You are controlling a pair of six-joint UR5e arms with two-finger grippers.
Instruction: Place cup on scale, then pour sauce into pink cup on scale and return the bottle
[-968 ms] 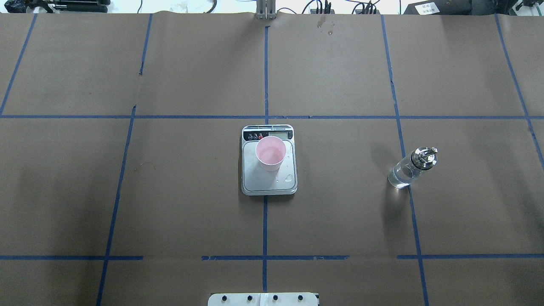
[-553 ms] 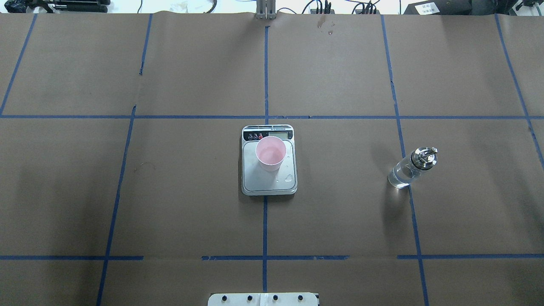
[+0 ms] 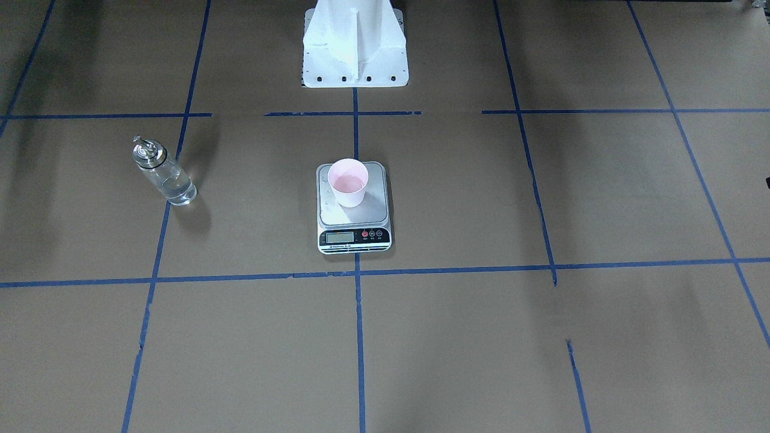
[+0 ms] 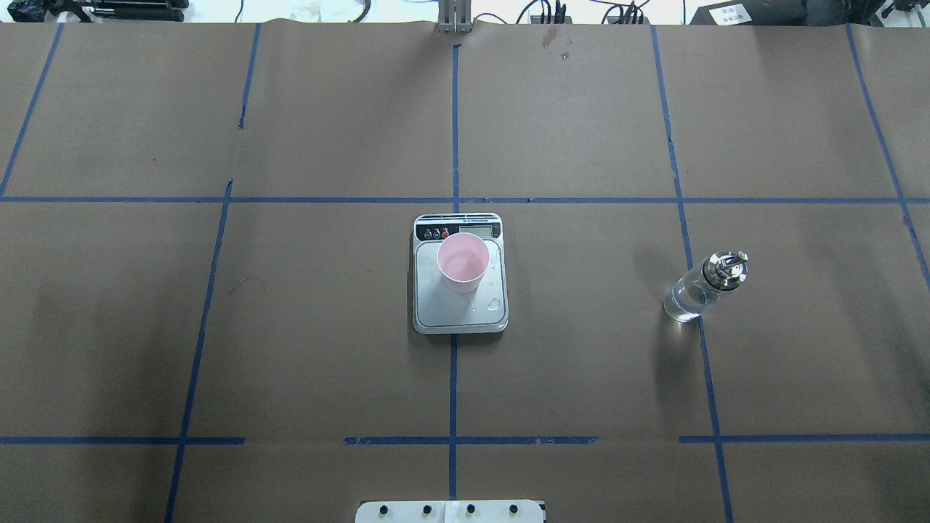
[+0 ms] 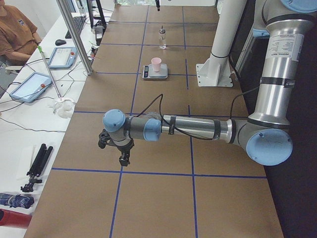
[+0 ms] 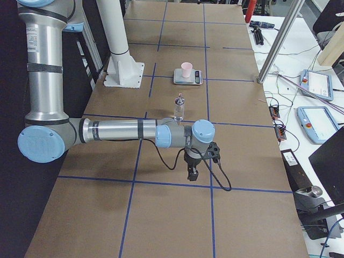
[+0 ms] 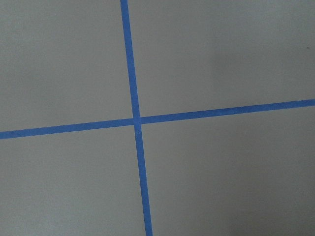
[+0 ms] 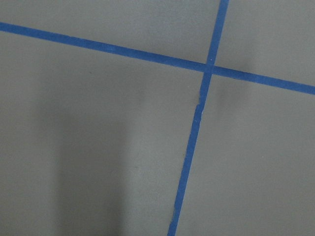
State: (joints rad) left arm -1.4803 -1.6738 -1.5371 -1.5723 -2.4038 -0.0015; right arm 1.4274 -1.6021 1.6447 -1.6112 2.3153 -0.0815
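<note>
Found the cup (image 4: 463,263) upright on the scale (image 4: 460,316), bottle (image 4: 697,290) standing well apart at three o'clock; saw drops (image 4: 495,304) beside the cup — judged pour done, bottle returned; could not tell the spread of left gripper (image 5: 124,159) or right gripper (image 6: 192,173), both far off; called for nothing but keeping clear.

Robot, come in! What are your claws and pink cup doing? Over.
Left claw and right claw far off, open or shut unclear. Pink cup upright on scale. Bottle standing apart. Nothing in the way.
</note>
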